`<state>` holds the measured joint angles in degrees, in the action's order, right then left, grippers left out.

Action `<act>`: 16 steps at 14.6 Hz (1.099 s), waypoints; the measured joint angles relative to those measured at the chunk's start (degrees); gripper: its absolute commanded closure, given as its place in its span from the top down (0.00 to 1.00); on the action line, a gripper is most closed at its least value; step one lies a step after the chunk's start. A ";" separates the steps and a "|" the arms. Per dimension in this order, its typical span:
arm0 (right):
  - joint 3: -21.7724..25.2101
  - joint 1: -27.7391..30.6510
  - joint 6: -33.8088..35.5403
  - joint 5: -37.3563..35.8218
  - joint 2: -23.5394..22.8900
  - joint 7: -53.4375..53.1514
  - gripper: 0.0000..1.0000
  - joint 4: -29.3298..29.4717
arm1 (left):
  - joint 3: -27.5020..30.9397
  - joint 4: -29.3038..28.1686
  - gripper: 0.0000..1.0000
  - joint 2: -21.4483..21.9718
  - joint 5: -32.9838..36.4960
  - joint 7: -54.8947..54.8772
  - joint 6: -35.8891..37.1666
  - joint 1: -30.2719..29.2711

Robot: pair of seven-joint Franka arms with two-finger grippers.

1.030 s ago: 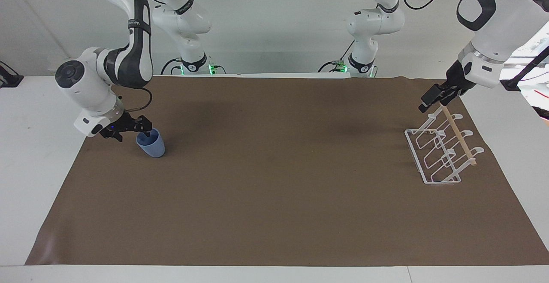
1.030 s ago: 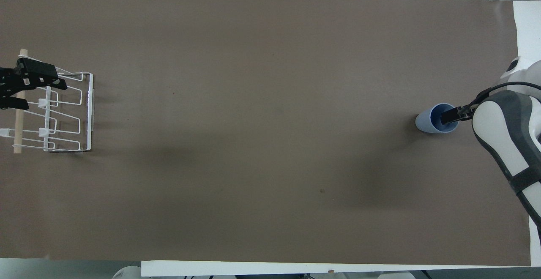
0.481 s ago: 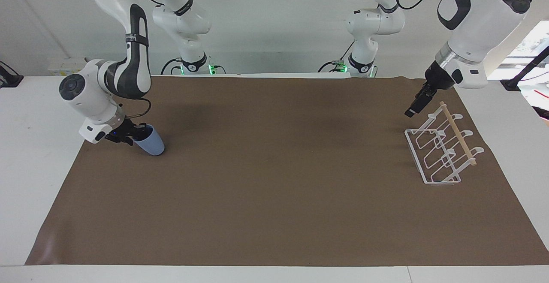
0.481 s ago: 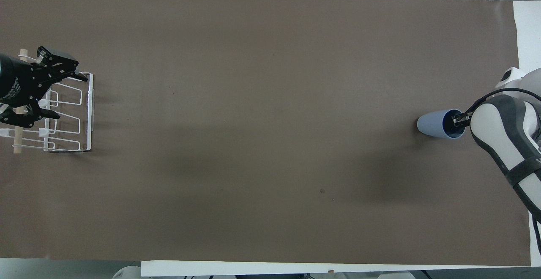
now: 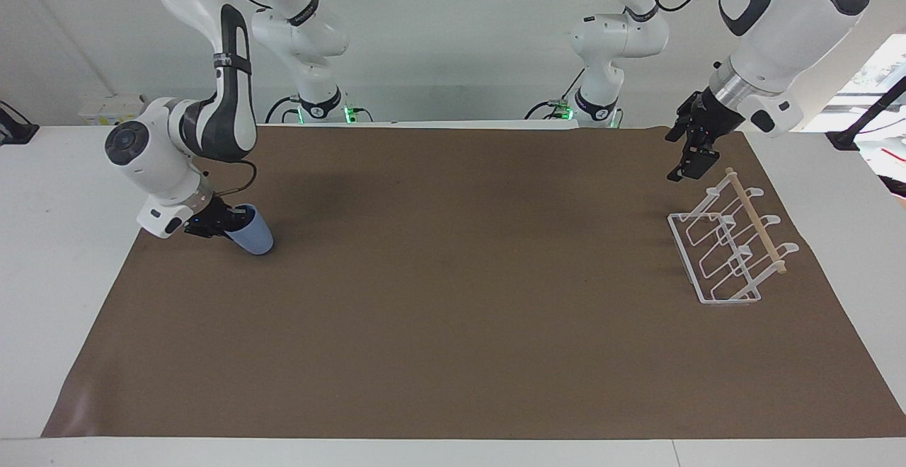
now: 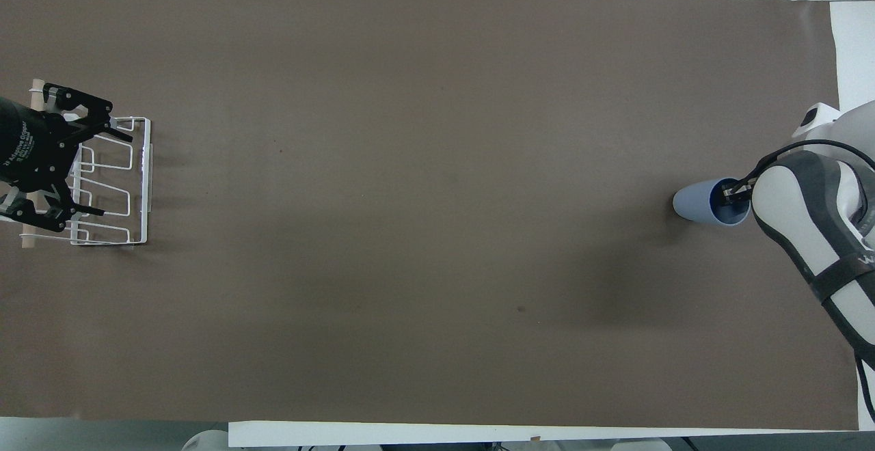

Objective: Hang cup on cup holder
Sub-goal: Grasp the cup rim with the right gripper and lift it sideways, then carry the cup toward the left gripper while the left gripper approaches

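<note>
The light-blue cup (image 5: pixel 253 236) is at the right arm's end of the brown mat, leaning a little with its rim toward my right gripper (image 5: pixel 228 223). That gripper is shut on the cup's rim, one finger inside, as the overhead view (image 6: pixel 730 195) shows on the cup (image 6: pixel 694 203). I cannot tell whether the cup's base touches the mat. The white wire cup holder (image 5: pixel 681 239) with its wooden rod (image 5: pixel 756 221) stands at the left arm's end. My left gripper (image 5: pixel 683 166) hangs open and empty in the air over the holder (image 6: pixel 145 184), apart from it.
The brown mat (image 5: pixel 453 297) covers most of the white table. The whole stretch of mat between cup and holder is bare.
The right gripper tipped the cup a little, then shut on its rim. The left gripper shifted sideways over the holder, turned, and now hangs above it.
</note>
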<state>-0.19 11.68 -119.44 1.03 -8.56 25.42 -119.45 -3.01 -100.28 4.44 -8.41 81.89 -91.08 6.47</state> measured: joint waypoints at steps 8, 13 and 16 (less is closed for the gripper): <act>-0.86 -3.96 22.89 25.88 1.35 1.02 0.00 9.82 | 0.65 3.47 1.00 -0.99 -14.34 1.58 1.66 -0.33; -1.11 -14.25 27.46 47.16 1.49 -4.80 0.00 8.46 | 0.40 3.50 1.00 -1.32 -23.00 2.26 1.77 -0.57; -1.26 -20.51 25.82 58.74 1.97 -9.75 0.00 7.27 | 0.00 4.51 1.00 -1.47 -23.88 8.61 1.59 2.68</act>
<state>-1.45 -8.83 -93.61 59.77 -6.59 15.67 -112.17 -3.01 -95.77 2.97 -32.28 90.50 -89.48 9.16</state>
